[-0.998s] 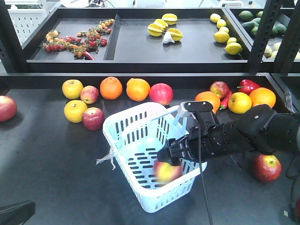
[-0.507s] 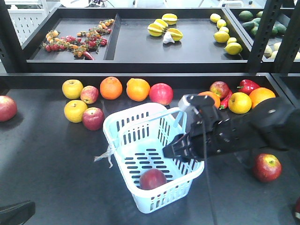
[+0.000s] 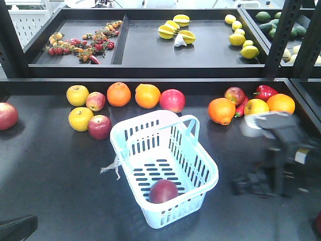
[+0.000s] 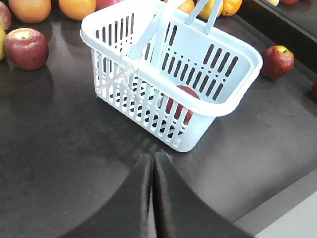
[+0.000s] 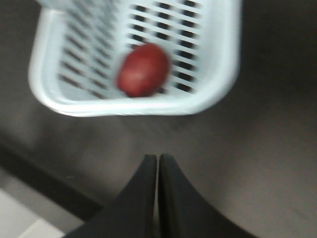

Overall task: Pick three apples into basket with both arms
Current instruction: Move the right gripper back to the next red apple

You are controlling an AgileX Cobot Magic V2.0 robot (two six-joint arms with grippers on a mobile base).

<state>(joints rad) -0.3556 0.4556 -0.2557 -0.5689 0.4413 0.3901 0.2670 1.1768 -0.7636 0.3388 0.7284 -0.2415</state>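
Exterior front-facing view: the dark table [image 3: 50,165] takes up most of the scene. At its far side is a black shelf tray [image 3: 150,55] carrying yellow fruit and a scatter of small red ones. The right arm [image 3: 288,150] is a black smear at the right edge of the table, too blurred for any detail.

The basket [image 3: 131,143] sits in the middle of the table, turned at an angle, with a loop handle standing up at its far right corner. Its white tag string [image 3: 111,168] trails off the left side onto the table.

The apple in the basket [image 3: 163,191] lies on the slotted floor by the near corner. The left apple [image 3: 100,126] rests on the table left of the basket, touching a yellow fruit [image 3: 81,118]. The far apple [image 3: 172,100] sits beyond the basket, just beside an orange [image 3: 147,95]. In the left wrist view, the right apple [image 4: 277,61] stands on the table right of the basket, well apart from it.

The right gripper [image 5: 157,156] shows in its own wrist view. Its two fingers are pressed together with only a hairline between them, holding nothing, over bare table outside the basket. The left gripper [image 4: 151,155] is the same: fingers closed on each other, empty, low over the table on the near side of the basket.
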